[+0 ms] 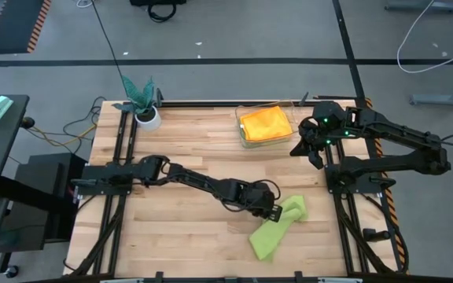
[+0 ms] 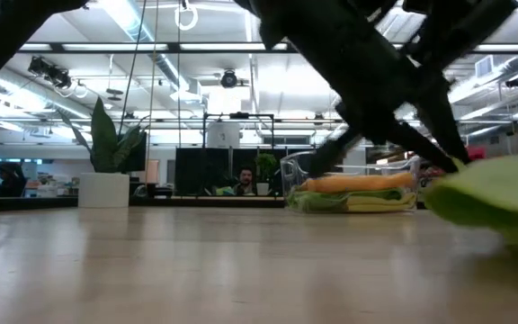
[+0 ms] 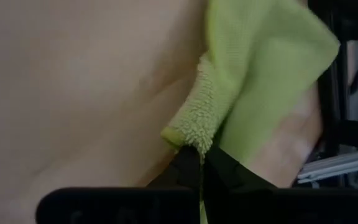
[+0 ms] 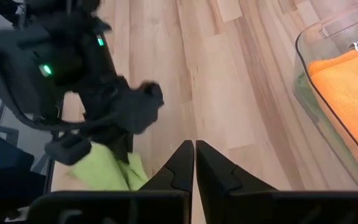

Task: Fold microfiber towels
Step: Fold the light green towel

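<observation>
Left wrist view: my left jaws (image 3: 201, 163) are clenched on a narrow fuzzy corner of the lime green towel (image 3: 253, 81), and the rest of the cloth fans out beyond them over the bare table (image 3: 79, 93). In the high view the same towel (image 1: 278, 228) lies crumpled and elongated near the table's front right, with the left jaws (image 1: 274, 211) at its upper edge. My right jaws (image 4: 194, 163) are pressed together on nothing, hovering beside the clear container (image 1: 245, 126) that holds the orange towel (image 1: 266, 123) on top of its stack.

Findings on risk:
- The grip takes only a thin tuft of pile. I judge that a quick lift or drag could let the corner slip free and the towel drop in a heap.
- The cloth is bunched, not flat. If I fold it as it lies, I expect the edges to come out uneven, or one layer to pull across while the other stays put.
- The towel sits near the front right edge; a pull outward could carry it off the table.
- The right arm waits close by, so a wide sweep of the left arm towards the container could crowd it.
</observation>
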Robot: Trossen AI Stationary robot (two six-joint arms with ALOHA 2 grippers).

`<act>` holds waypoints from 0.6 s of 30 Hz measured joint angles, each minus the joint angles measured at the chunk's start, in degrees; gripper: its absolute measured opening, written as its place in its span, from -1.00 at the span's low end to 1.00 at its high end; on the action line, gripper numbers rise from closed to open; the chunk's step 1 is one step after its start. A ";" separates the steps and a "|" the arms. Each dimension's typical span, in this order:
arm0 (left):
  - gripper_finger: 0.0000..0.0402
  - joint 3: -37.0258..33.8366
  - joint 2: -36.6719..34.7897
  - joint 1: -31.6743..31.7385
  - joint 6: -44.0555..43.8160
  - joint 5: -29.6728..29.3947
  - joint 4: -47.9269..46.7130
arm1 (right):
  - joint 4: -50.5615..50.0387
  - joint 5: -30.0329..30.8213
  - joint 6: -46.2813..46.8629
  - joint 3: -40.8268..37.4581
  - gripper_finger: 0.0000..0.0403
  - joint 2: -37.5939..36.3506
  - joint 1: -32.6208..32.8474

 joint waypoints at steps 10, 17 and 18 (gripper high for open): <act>-0.97 0.09 -8.79 1.98 8.75 -6.98 -10.69 | -0.03 0.02 0.42 0.00 -0.89 -0.16 -0.04; -0.97 0.09 -16.35 2.67 13.30 -12.25 -21.39 | -0.10 0.03 0.42 0.00 -0.89 -0.24 -0.02; -0.98 0.09 -17.46 2.80 13.68 -13.33 -22.08 | -0.10 0.02 0.52 0.00 -0.89 -0.24 -0.02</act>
